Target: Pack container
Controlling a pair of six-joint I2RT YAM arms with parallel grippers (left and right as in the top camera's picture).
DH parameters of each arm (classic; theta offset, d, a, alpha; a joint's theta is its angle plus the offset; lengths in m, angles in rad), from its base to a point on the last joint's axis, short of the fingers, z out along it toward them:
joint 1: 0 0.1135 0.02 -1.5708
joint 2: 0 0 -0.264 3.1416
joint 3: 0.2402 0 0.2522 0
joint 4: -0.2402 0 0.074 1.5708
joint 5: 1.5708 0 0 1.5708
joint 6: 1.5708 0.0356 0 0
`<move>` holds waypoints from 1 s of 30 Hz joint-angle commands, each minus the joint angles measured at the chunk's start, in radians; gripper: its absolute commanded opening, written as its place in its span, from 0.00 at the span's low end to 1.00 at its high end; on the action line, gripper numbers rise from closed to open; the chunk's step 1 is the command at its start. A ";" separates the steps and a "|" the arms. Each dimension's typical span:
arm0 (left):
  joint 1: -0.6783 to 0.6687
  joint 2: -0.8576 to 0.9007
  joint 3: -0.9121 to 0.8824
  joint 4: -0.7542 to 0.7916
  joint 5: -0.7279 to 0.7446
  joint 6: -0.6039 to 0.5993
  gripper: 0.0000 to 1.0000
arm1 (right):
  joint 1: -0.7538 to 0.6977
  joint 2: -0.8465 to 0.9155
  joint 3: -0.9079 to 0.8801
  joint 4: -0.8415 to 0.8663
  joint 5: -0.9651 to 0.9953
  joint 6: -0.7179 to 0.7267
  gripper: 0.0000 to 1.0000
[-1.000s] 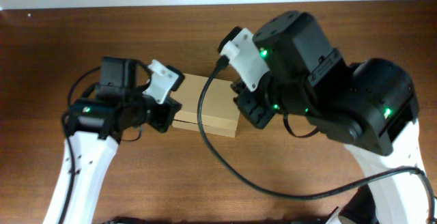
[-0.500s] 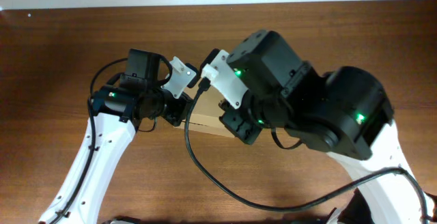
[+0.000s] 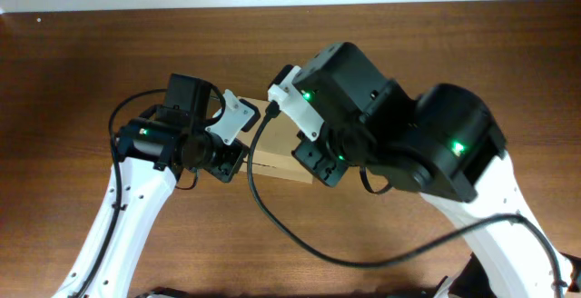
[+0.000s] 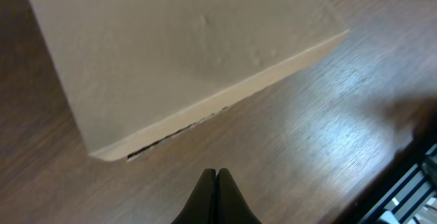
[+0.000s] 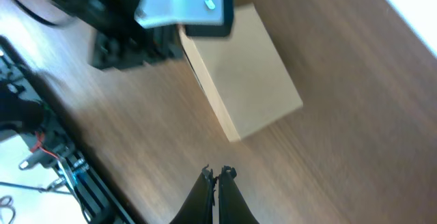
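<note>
The left gripper (image 4: 217, 175) has its two fingers pressed together, holding nothing. Their tips stop just short of the cardboard box (image 4: 184, 53) at twelve o'clock. The box lies flat on the wooden table (image 4: 321, 142) with its lid down and a thin dark slit along the near edge.

The right gripper (image 5: 217, 173) also has its fingers together and empty, hanging over bare wood. Its box lies farther off at twelve o'clock, clear of the tips. Beyond that, the left arm's wrist and its white camera bracket (image 5: 181, 2) cover the box's far end at eleven o'clock.

From overhead both arms crowd over the box, so only a strip of its top shows between them. A black cable (image 3: 251, 184) from the right wrist loops past its six o'clock side. No fingertips can be seen there; only the wrist views show them. Only the right wrist view shows loose wires (image 5: 34, 149) past the table edge at eight o'clock.

In all there are one box, two arms, two grippers and two cable loops.
</note>
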 commanded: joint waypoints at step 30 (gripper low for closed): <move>-0.003 -0.420 0.046 -0.303 -0.306 -0.245 0.02 | -0.281 0.204 -0.427 0.229 -0.130 0.051 0.04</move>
